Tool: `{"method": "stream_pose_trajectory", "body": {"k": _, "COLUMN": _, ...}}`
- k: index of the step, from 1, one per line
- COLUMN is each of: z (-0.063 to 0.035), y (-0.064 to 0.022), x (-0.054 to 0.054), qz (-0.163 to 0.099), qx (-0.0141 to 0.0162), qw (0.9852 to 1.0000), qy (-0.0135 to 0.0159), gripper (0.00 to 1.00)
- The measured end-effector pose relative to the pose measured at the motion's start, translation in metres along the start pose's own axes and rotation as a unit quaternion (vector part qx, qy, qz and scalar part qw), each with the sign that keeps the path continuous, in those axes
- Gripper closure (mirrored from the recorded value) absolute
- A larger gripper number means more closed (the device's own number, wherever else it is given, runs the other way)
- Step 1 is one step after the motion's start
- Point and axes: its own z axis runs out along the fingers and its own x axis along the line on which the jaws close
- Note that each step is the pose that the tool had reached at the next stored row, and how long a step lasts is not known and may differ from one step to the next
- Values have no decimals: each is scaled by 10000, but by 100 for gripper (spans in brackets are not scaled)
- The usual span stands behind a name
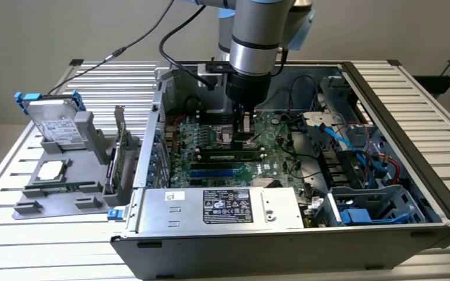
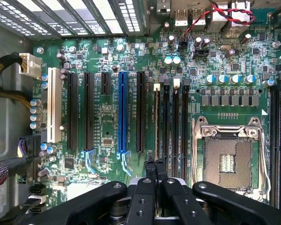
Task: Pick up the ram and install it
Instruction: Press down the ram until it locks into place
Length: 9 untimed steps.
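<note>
A slatted aluminium table point(image 1: 45, 234) carries an open PC case point(image 1: 412, 175), lying on its side with the motherboard point(image 1: 276, 146) facing up. Behind the table stands a plain grey wall point(image 1: 53, 29). Near the case's front edge sits the silver power supply point(image 1: 217, 208) with a black label. On the exterior view's right of the case, blue cables point(image 1: 358, 146) and a drive cage point(image 1: 365, 205) crowd the bay.

To the exterior view's left of the case, a grey holder point(image 1: 61, 170) stands on the table with a hard drive point(image 1: 53, 120) propped at its far end, a processor point(image 1: 51, 170) lying flat on it, and an expansion card point(image 1: 119, 146) standing upright beside it.

The arm point(image 1: 260, 35) comes down from above into the case. The gripper point(image 1: 243, 132) hangs over the middle of the board, its fingers point(image 2: 155, 168) pressed together with nothing between them. In the wrist view the fingertips sit right above a memory slot.

The ram point(image 1: 229, 156) lies seated in a slot on the board, just near of the gripper in the exterior view. In the wrist view it shows edge-on point(image 2: 157, 122) in the slot next to the black expansion slot, beside the bare CPU socket point(image 2: 227, 159). A blue slot point(image 2: 122, 112) and a white slot point(image 2: 51, 112) lie further along.
</note>
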Motion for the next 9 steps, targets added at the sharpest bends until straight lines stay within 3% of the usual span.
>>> {"method": "stream_pose_trajectory", "body": {"k": 9, "z": 5, "y": 29, "x": -1, "qz": 35, "qx": 2, "qw": 10000, "qy": -1, "gripper": 90}}
